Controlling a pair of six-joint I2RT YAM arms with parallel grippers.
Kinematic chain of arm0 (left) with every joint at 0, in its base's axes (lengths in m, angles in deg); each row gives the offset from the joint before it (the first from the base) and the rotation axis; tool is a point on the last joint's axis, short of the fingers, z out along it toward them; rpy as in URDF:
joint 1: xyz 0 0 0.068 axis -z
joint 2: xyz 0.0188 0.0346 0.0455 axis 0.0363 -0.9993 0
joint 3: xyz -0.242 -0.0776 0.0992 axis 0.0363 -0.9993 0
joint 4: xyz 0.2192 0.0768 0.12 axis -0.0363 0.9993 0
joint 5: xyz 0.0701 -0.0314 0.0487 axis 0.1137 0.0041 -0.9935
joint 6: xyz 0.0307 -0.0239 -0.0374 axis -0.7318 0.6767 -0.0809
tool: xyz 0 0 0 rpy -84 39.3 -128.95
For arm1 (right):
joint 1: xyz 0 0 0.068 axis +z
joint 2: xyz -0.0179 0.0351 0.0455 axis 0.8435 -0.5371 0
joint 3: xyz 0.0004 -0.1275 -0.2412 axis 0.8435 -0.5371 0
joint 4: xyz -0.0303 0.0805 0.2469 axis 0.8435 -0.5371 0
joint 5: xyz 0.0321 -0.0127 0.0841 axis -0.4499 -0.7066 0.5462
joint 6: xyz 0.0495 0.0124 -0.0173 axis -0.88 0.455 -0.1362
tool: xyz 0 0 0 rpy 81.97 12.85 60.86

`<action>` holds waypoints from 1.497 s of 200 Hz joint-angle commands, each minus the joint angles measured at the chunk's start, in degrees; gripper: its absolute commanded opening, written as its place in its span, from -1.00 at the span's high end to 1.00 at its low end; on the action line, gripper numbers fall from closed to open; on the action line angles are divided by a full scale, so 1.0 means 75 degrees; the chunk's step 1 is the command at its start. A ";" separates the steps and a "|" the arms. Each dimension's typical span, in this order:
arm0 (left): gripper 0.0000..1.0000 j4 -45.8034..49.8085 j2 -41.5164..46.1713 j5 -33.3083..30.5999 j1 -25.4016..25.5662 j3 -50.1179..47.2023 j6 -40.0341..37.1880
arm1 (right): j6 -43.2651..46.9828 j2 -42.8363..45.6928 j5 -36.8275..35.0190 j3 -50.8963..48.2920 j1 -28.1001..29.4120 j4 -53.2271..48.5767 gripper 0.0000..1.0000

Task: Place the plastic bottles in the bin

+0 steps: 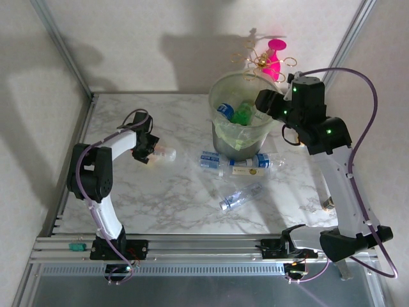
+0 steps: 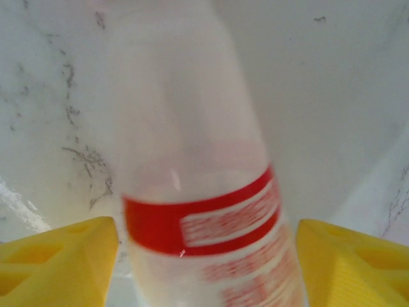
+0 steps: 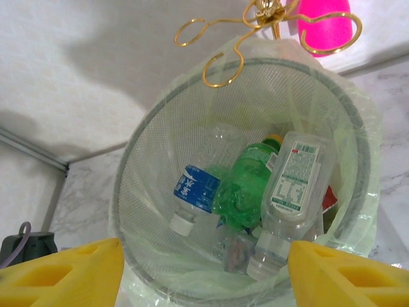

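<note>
While the right hand hangs over the bin with its yellow fingers spread wide and nothing between them, the left hand is low at the left side of the bench, well apart from the bin. Its two fingers stand on both sides of the red-label bottle, which lies on the marble. This view is blurred, so I cannot tell if they already press the bottle or only stand around it. I think the hand takes the bottle across its body because this narrow way gives a firm hold.

Inside the bin lie a blue-label bottle, a green bottle and a white-label bottle, leaning on each other. On the bench, just beside the foot of the bin, lie a second blue bottle and a pale-label bottle. A clear bottle lies nearer to the arms. In my judgement several bottles remain to move. A pink-and-gold ornament stands behind the bin.
</note>
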 commanded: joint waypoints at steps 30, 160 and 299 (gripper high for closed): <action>-0.06 0.0126 0.0061 -0.0022 -0.0063 -0.0166 -0.0455 | -0.0045 0.0079 0.0027 -0.0122 0.0020 0.0277 -0.36; -0.05 -0.0273 0.2445 0.0945 0.0955 0.1542 -0.2181 | 0.0910 0.0156 0.2373 -0.0553 0.0238 0.2473 -0.42; -0.05 -0.5106 0.3627 0.3712 0.3021 0.1855 -0.4387 | 0.1147 -0.0729 0.6194 -0.0547 0.0923 0.3084 -0.60</action>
